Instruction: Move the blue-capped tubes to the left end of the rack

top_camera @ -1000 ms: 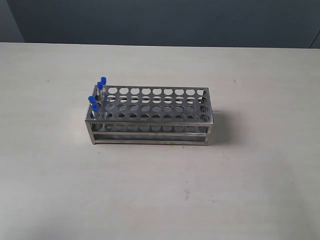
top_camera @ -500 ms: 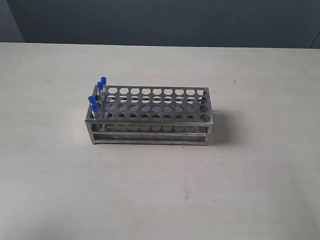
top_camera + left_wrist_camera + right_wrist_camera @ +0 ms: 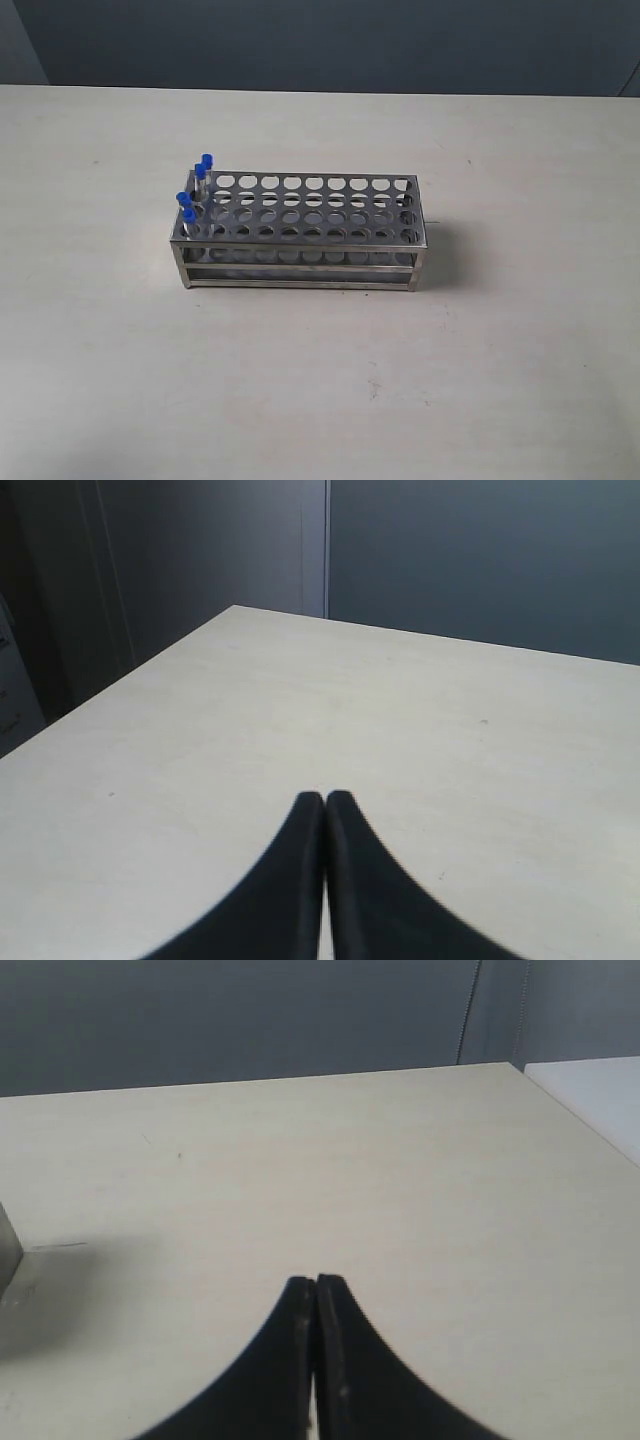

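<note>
**Operator:** Start with the outside camera. Where are the tubes?

**Me:** The four slim clear tubes with bright blue caps [image 3: 190, 214] stand upright at the left end of the rectangular stainless-steel rack [image 3: 310, 225]. Two are toward the back rows and two toward the front, and their caps rise above the top plate (I cannot tell the exact holes, because the caps partly overlap from this angle). The rack sits near the middle of the pale beige tabletop [image 3: 480, 360] with its long side toward the camera. Its shadow falls on its right. A dark grey-blue wall [image 3: 300, 40] runs behind the table.

**Operator:** And your left wrist camera?

**Me:** My left gripper [image 3: 325, 798] is closed. The two black fingers meet at the tips and are pressed flat against each other, clasping only themselves. They hang over bare tabletop. A corner of the table lies ahead of them, with dark wall panels beyond it.

**Operator:** The right wrist?

**Me:** It looks much the same. My right gripper [image 3: 315, 1282] has its black fingers drawn together tip to tip, with only a hairline seam between them, and it carries no tube. It is over plain tabletop. A grey metal corner [image 3: 6, 1245] shows at the picture's edge, well apart from the fingertips, and casts a soft shadow on the table (too little of it shows for me to name it).
</note>
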Action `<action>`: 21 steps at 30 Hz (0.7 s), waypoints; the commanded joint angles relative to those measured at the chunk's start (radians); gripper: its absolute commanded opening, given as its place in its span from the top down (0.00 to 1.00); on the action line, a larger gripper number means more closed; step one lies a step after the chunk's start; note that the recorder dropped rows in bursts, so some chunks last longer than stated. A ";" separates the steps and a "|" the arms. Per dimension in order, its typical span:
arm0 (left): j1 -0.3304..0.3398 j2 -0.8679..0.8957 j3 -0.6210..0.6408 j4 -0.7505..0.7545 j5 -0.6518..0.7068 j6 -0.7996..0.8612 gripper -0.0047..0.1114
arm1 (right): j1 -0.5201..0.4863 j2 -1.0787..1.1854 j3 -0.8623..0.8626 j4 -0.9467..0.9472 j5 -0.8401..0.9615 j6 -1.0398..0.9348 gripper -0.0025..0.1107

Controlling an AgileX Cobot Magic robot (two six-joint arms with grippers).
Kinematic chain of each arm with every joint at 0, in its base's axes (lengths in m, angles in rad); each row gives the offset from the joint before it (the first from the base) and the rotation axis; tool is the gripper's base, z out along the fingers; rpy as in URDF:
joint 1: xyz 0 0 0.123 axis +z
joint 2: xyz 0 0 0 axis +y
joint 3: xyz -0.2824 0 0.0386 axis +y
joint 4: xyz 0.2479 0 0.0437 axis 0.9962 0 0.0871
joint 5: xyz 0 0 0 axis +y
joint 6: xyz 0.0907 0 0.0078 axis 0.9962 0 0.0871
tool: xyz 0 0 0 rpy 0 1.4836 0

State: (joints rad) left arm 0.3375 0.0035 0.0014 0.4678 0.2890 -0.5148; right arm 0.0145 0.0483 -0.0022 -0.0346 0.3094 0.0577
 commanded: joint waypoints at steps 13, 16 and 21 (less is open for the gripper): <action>0.001 -0.004 -0.001 0.001 0.003 -0.002 0.95 | -0.004 -0.004 0.002 0.014 -0.004 -0.007 0.98; 0.001 -0.004 -0.001 0.001 0.003 -0.002 0.95 | -0.004 -0.004 0.002 0.014 -0.004 -0.005 0.98; 0.001 -0.004 -0.001 0.001 0.003 -0.002 0.95 | -0.004 -0.004 0.002 0.014 -0.004 -0.005 0.98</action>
State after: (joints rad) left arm 0.3375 0.0035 0.0014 0.4678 0.2890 -0.5148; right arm 0.0145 0.0483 -0.0022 -0.0212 0.3109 0.0559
